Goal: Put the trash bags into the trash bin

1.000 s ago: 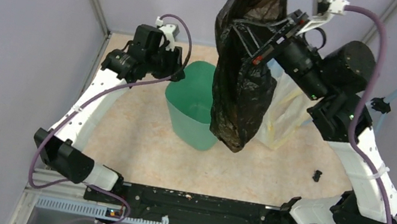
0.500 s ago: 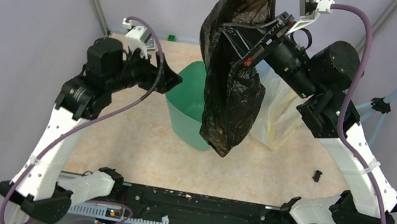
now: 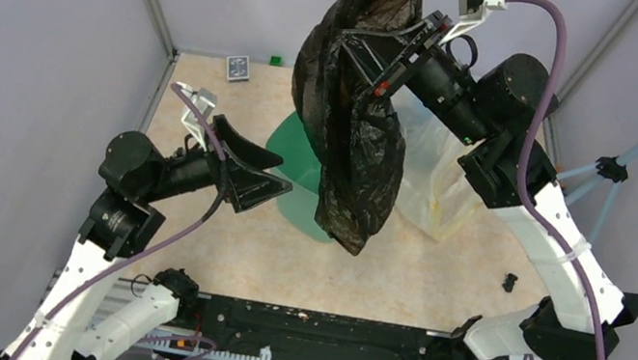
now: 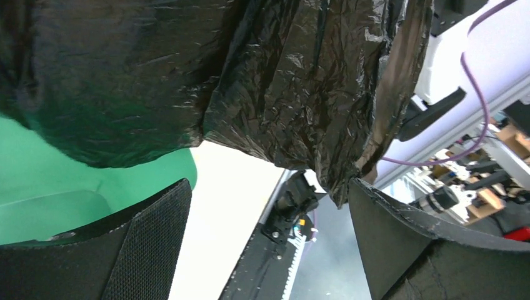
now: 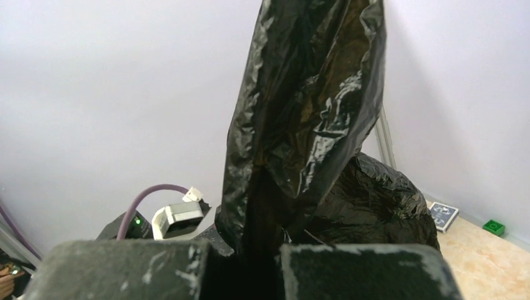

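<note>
While right tool (image 5: 274,253) pinches black trash bag (image 3: 353,156) hanging over trash bin (image 3: 291,151) | left tool (image 3: 267,171) spread wide, empty

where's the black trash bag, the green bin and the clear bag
black trash bag (image 3: 355,147), top view, middle of its hanging body
green bin (image 4: 56,181), left wrist view, its green wall
clear bag (image 3: 438,176), top view, its middle

Trash bin (image 3: 298,152) largely behind black bag (image 3: 350,146)
</note>
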